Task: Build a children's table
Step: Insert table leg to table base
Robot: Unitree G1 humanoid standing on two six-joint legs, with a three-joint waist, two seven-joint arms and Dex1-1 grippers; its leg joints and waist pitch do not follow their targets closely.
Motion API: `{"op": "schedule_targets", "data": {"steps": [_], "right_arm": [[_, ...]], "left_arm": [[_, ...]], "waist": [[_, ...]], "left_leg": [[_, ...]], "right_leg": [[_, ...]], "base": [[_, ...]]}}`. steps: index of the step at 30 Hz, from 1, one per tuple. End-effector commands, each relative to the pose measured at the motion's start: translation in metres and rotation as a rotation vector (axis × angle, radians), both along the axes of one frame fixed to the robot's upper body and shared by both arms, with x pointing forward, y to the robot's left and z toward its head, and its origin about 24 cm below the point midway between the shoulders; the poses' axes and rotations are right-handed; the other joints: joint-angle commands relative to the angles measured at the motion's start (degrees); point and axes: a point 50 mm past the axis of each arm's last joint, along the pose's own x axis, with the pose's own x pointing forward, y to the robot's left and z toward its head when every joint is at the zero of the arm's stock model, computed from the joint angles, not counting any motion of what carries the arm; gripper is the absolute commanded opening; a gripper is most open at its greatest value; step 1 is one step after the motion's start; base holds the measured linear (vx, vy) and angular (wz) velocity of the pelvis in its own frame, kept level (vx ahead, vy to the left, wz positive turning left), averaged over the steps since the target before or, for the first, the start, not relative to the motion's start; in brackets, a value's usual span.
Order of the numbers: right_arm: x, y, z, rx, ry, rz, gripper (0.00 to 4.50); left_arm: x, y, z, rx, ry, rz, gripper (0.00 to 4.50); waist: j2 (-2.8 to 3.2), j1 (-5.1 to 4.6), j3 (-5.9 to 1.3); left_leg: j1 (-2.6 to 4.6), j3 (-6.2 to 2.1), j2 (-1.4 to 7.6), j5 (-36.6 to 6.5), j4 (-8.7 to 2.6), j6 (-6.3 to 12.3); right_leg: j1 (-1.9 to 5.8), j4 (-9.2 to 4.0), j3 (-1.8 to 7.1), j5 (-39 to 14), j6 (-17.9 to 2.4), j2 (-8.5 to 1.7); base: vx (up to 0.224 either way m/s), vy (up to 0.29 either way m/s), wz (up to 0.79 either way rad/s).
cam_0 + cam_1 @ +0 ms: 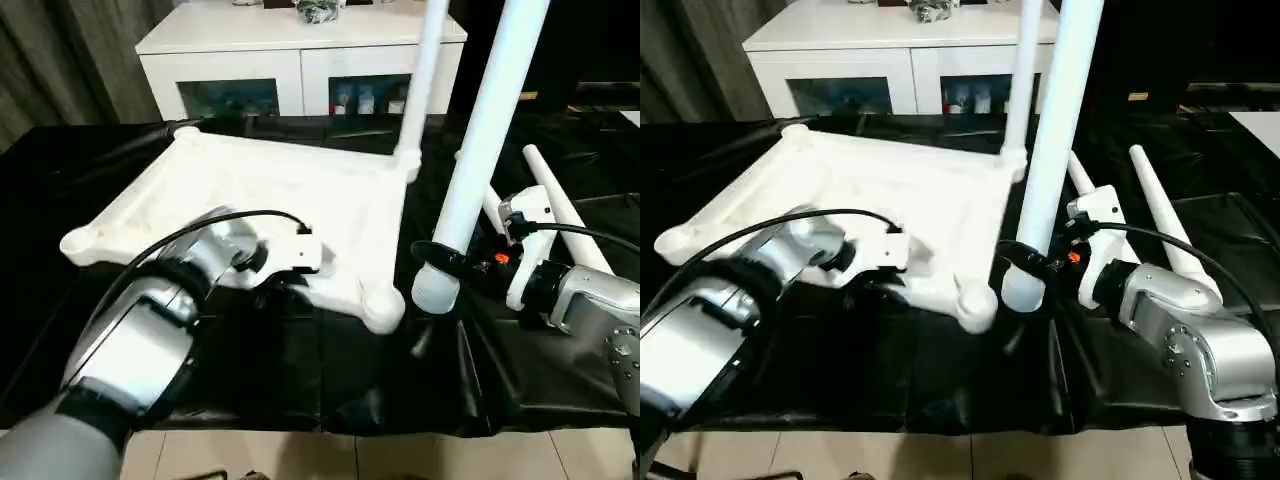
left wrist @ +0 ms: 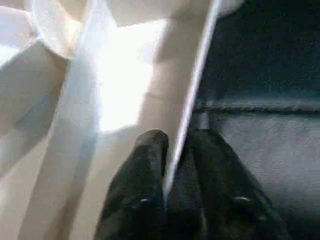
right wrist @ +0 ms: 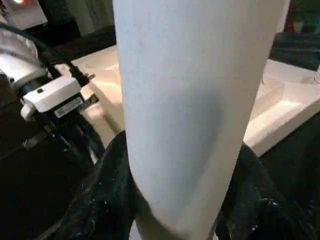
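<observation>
White cabinet [image 1: 300, 45] behind black sheet [image 1: 300, 370]

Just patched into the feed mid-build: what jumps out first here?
The right hand holds a long white leg upright, its thick end just beside the tabletop's near corner socket. The upturned white tabletop lies on the black cover with one leg already standing in its far corner. The left hand pinches the tabletop's thin near edge.
</observation>
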Motion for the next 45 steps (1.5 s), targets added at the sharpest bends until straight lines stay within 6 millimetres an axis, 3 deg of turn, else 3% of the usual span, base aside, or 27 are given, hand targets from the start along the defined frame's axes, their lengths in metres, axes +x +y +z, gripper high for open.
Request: {"op": "schedule_targets", "data": {"steps": [1,5,6,7,10,14,16,18,21,22,23,24,25,26,27,28,29,30,31,32,33,34,35,36,37,41,45], "right_arm": [[0.001,0.003,-0.002,0.004,-0.008,0.004,1.84],[0.004,0.006,-0.003,0.012,-0.008,0.009,1.84],[0.004,0.007,-0.003,0.014,-0.008,0.01,1.84],[0.005,0.007,-0.003,0.014,-0.009,0.011,1.84],[0.006,0.008,-0.004,0.015,-0.009,0.012,1.84],[0.01,0.01,-0.004,0.02,-0.019,-0.004,1.84],[0.012,0.009,-0.004,0.024,-0.021,-0.022,1.84],[0.013,0.01,-0.006,0.039,-0.018,-0.035,1.84],[0.014,0.01,-0.006,0.04,-0.017,-0.039,1.84],[0.015,0.01,-0.006,0.041,-0.019,-0.049,1.84],[0.02,0.008,-0.006,0.053,-0.025,-0.079,1.84],[0.02,0.008,-0.006,0.053,-0.025,-0.079,1.84],[0.024,0.007,-0.004,0.067,-0.031,-0.101,1.84],[0.025,0.006,-0.004,0.07,-0.033,-0.106,1.84],[0.026,0.006,-0.003,0.071,-0.034,-0.107,1.84],[0.028,0.006,-0.002,0.07,-0.037,-0.106,1.84],[0.029,0.006,-0.001,0.07,-0.039,-0.105,1.84],[0.029,0.007,-0.001,0.07,-0.04,-0.104,1.84],[0.03,0.007,0.0,0.072,-0.042,-0.099,1.84],[0.03,0.007,0.0,0.072,-0.043,-0.098,1.84],[0.03,0.007,0.0,0.072,-0.043,-0.098,1.84],[0.031,0.007,0.0,0.071,-0.044,-0.096,1.84],[0.031,0.007,0.0,0.071,-0.044,-0.096,1.84],[0.031,0.007,0.0,0.07,-0.044,-0.095,1.84],[0.031,0.008,0.001,0.072,-0.044,-0.094,1.84],[0.031,0.009,0.0,0.07,-0.043,-0.089,1.84],[0.03,0.006,0.0,0.066,-0.043,-0.099,1.84]], "left_arm": [[-0.017,0.011,-0.026,0.003,0.138,0.047,0.76],[-0.026,0.021,-0.041,-0.057,0.142,0.195,0.51],[-0.028,0.023,-0.043,-0.065,0.136,0.231,0.47],[-0.029,0.024,-0.044,-0.063,0.13,0.244,0.45],[-0.035,0.028,-0.05,-0.04,0.087,0.309,0.37],[-0.048,0.033,-0.053,0.011,0.031,0.372,0.24],[-0.049,0.034,-0.05,0.032,-0.02,0.401,0.19],[-0.053,0.025,-0.041,-0.034,-0.077,0.37,0.12],[-0.053,0.023,-0.039,-0.053,-0.087,0.36,0.05],[-0.053,0.019,-0.035,-0.065,-0.116,0.33,0.02],[-0.054,0.012,-0.029,-0.081,-0.164,0.274,0.0],[-0.054,0.012,-0.029,-0.081,-0.164,0.274,0.0],[-0.052,0.007,-0.022,-0.087,-0.196,0.266,0.0],[-0.05,0.005,-0.019,-0.095,-0.205,0.262,0.0],[-0.049,0.003,-0.017,-0.102,-0.212,0.268,0.0],[-0.044,0.001,-0.012,-0.117,-0.236,0.283,0.3],[-0.04,0.0,-0.009,-0.145,-0.234,0.297,0.49],[-0.038,-0.001,-0.007,-0.158,-0.227,0.302,0.61],[-0.036,-0.002,-0.004,-0.175,-0.213,0.303,0.61],[-0.034,-0.003,-0.001,-0.184,-0.224,0.305,0.65],[-0.034,-0.003,-0.001,-0.184,-0.224,0.305,0.73],[-0.029,-0.005,0.003,-0.186,-0.251,0.295,0.85],[-0.029,-0.005,0.003,-0.186,-0.251,0.295,0.96],[-0.027,-0.007,0.005,-0.183,-0.266,0.283,1.01],[-0.024,-0.01,0.007,-0.189,-0.262,0.284,1.03],[-0.02,-0.015,0.009,-0.187,-0.269,0.266,1.03],[-0.015,-0.023,0.008,-0.197,-0.274,0.272,1.03]], "waist": [[-1.73,0.3,-3.56],[-1.87,0.08,-3.11],[-2.68,-0.12,-2.91],[-2.22,0.06,-3.19],[-2.96,-0.71,-2.74],[-2.44,-2.4,-2.37],[-2.38,-3.24,-2.19],[-2.2,-4.59,-2.01],[-0.81,-6.92,-1.23],[-0.1,-7.03,-0.95],[-0.07,-5.73,-0.18],[0.63,-2.86,-0.44],[-1.34,-1.82,-0.5],[-7.2,-2.25,0.19],[-4.83,-3.1,-0.7],[-5.33,-1.6,-1.18],[-3.84,0.6,-2.98],[-3.84,0.6,-2.98],[-3.72,-0.61,-3.46],[-3.74,-0.67,-3.0],[-4.38,-1.16,-1.97],[-4.6,-1.5,-1.92],[-4.43,-1.47,-1.98],[-4.27,-1.43,-2.2],[-4.03,-1.62,-2.18],[-3.59,-1.92,-2.58],[-3.63,-2.16,-2.6]], "left_leg": [[1.13,-0.8,2.14,-13.9,-4.52,2.93],[1.02,-1.03,2.28,-16.0,-5.05,2.04],[1.15,-0.79,2.07,-17.0,-5.03,2.12],[1.45,-1.09,2.24,-17.2,-5.03,1.58],[1.06,-1.45,1.93,-19.7,-5.67,1.16],[0.97,-2.07,1.64,-24.0,-5.69,-0.06],[1.72,-2.23,1.23,-26.7,-5.27,-0.44],[1.12,-3.02,1.28,-30.1,-5.74,-0.77],[2.38,-4.61,2.14,-42.8,-6.98,-1.81],[0.35,-5.79,3.94,-49.4,-9.89,-2.96],[-2.33,-5.67,5.39,-54.7,-13.94,-3.78],[-2.91,-2.56,4.38,-57.5,-15.95,-4.45],[-0.79,-1.16,3.54,-51.7,-15.43,-4.43],[11.58,1.16,-3.12,-27.2,6.12,-3.6],[9.59,-2.52,-4.45,-16.7,7.36,-0.95],[1.07,-4.13,-3.14,-9.2,3.2,1.66],[3.41,-3.14,-0.59,-4.7,-2.82,1.32],[3.41,-3.14,-0.59,-4.7,-2.82,1.32],[5.09,-1.72,0.18,-3.7,-4.31,3.02],[5.07,-0.93,0.41,-6.1,-4.61,3.77],[5.01,-0.14,0.28,-16.0,-4.45,3.78],[5.42,-0.03,-0.18,-21.0,-3.65,2.58],[5.39,-0.1,-0.24,-21.4,-3.53,2.4],[5.15,-0.21,-0.09,-20.9,-3.63,2.34],[3.86,-0.63,0.36,-19.0,-4.25,2.78],[2.16,-1.22,1.11,-16.0,-4.98,2.57],[2.11,-1.05,0.7,-16.3,-4.71,2.76]], "right_leg": [[2.58,-4.85,2.22,-18.8,-13.5,-3.92],[2.55,-4.96,2.19,-22.8,-12.1,-4.16],[2.34,-5.45,2.14,-25.3,-11.4,-3.96],[2.46,-5.04,2.23,-25.8,-11.2,-4.25],[2.39,-6.09,1.68,-33.6,-6.9,-4.19],[1.85,-6.77,1.06,-39.8,-4.2,-4.27],[1.21,-7.81,0.58,-43.7,-2.3,-4.2],[1.82,-8.25,-0.71,-44.7,-0.4,-4.08],[2.5,-9.14,-4.04,-40.9,0.3,-3.19],[5.62,-4.64,-3.75,-31.2,-1.3,-3.0],[7.95,1.82,-3.12,-24.6,-2.5,-2.18],[7.25,5.48,-2.71,-10.2,-3.8,-0.8],[5.94,5.32,0.27,-23.5,-2.2,-0.52],[-9.46,-14.52,-0.71,-65.7,3.0,-3.45],[-7.64,-12.31,3.18,-68.1,0.8,-6.51],[3.04,-8.56,6.03,-58.7,-0.3,-8.56],[2.28,-5.02,5.52,-35.0,-3.7,-4.15],[2.28,-5.02,5.52,-35.0,-3.7,-4.15],[1.54,-2.53,4.06,-7.3,-11.6,-1.38],[1.23,-3.51,3.96,-6.2,-13.5,-1.09],[0.57,-5.45,3.6,-18.5,-13.5,-0.75],[-0.24,-6.69,3.21,-32.0,-10.2,-1.06],[-0.58,-7.16,3.12,-35.3,-8.5,-1.13],[-0.49,-7.32,3.09,-36.4,-7.3,-1.34],[0.12,-7.72,2.34,-36.5,-4.8,-1.73],[1.62,-7.45,1.24,-29.9,-4.9,-2.5],[1.43,-8.2,0.68,-31.5,-4.2,-2.67]], "base": [[0.0,0.0,0.0],[0.0,0.0,0.0],[0.0,0.0,0.0],[0.0,0.0,0.0],[0.0,0.0,0.0],[0.0,0.0,0.0],[0.0,0.0,0.0],[-0.018,0.014,-0.09],[0.0,0.0,0.0],[-0.099,0.026,-0.1],[-0.099,0.026,-0.1],[-0.111,-0.003,-0.02],[-0.046,-0.093,0.16],[-0.046,-0.093,0.16],[0.13,-0.086,0.1],[0.221,0.011,-0.12],[0.221,0.011,-0.12],[0.036,-0.057,0.19],[-0.058,-0.097,0.47],[-0.058,-0.097,0.47],[-0.019,-0.045,0.3],[-0.016,-0.028,0.22],[-0.016,-0.028,0.22],[0.0,0.0,0.0],[0.0,0.0,0.0],[0.0,0.0,0.0],[0.0,0.0,0.0]]}}
